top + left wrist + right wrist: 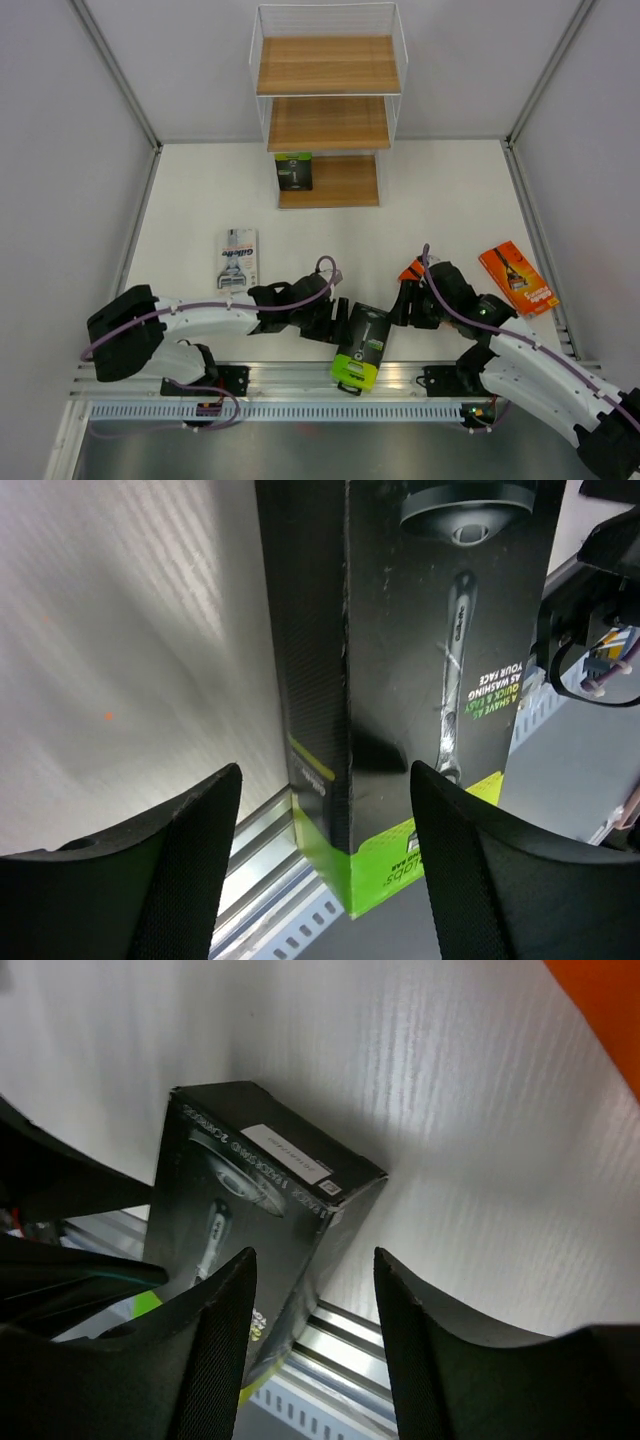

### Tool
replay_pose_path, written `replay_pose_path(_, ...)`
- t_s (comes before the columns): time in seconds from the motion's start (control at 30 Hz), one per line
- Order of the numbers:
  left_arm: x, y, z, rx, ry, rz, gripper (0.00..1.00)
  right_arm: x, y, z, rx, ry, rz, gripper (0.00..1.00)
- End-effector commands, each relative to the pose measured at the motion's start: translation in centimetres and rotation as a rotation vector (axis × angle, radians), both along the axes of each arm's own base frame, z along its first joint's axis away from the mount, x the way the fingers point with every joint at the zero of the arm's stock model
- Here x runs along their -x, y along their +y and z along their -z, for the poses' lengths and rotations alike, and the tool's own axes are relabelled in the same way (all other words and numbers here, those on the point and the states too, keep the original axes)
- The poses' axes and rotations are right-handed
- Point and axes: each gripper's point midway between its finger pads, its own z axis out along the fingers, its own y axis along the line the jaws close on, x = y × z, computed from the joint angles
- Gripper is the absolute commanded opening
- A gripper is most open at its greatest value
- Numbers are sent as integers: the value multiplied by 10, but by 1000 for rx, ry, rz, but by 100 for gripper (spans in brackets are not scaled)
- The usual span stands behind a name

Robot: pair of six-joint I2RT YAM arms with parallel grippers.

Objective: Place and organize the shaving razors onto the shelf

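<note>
The step in hand is picking the black pack [362, 345]. It lies at the near edge of the desk [440, 200], with its green end over the rail [300, 378]. The left hand [322, 780] and the right hand [315, 1260] are both apart and close to it, clamping nothing. Next, I think one hand must close on it and lift. The middle way to the shelf [328, 120] looks free.

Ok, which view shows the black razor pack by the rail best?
Left wrist: the black pack fills the frame, with its printed face and lime end clear. Right wrist shows its other end, one side and much of its printed face, the rest hidden. Top shows it small, between the two arms, its lime end over the rail.
</note>
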Motion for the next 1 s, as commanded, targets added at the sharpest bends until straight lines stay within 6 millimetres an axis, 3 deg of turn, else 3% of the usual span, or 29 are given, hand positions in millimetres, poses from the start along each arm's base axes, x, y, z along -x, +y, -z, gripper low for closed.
replay_pose_path(0.0, -9, -33, -25, 111, -26, 24, 73, 2, 19, -11, -152, 15, 46, 56)
replay_pose_path(0.1, -15, -43, -28, 121, -54, 40, 70, 9, 36, 1, -262, 60, 45, 52)
replay_pose_path(0.13, -19, -48, -32, 128, -67, 39, 70, 3, 40, 0, -273, 33, 56, 52)
replay_pose_path(0.27, -24, -57, -29, 121, -75, 49, 62, 8, 47, 15, -188, 61, -1, 51)
replay_pose_path(0.4, -30, -65, -29, 127, -78, 57, 54, -6, 58, 15, -171, 35, -12, 46)
replay_pose_path(0.5, -45, -67, -31, 123, -104, 28, 49, -23, 67, 8, -172, 0, 11, 42)
replay_pose_path(0.63, -89, -56, -29, 136, -117, -48, 43, -52, 73, 4, -160, -68, 83, 37)
replay_pose_path(0.67, -101, -57, -33, 163, -132, -59, 43, -56, 75, 14, -143, -53, 101, 34)
replay_pose_path(0.73, -132, -50, -36, 184, -154, -80, 42, -75, 87, 9, -191, -87, 146, 33)
replay_pose_path(0.77, -144, -47, -38, 183, -171, -89, 42, -80, 90, 19, -174, -72, 162, 32)
replay_pose_path(0.8, -167, -45, -49, 198, -216, -95, 42, -89, 96, 18, -189, -87, 173, 32)
replay_pose_path(0.87, -191, -44, -46, 201, -225, -86, 42, -109, 108, 9, -202, -110, 206, 31)
replay_pose_path(0.9, -217, -43, -61, 223, -270, -95, 42, -116, 111, 21, -170, -96, 217, 31)
replay_pose_path(0.93, -225, -45, -65, 241, -267, -80, 42, -127, 121, 10, -190, -113, 223, 31)
replay_pose_path(0.97, -234, -47, -56, 235, -248, -77, 42, -131, 125, 11, -187, -105, 228, 31)
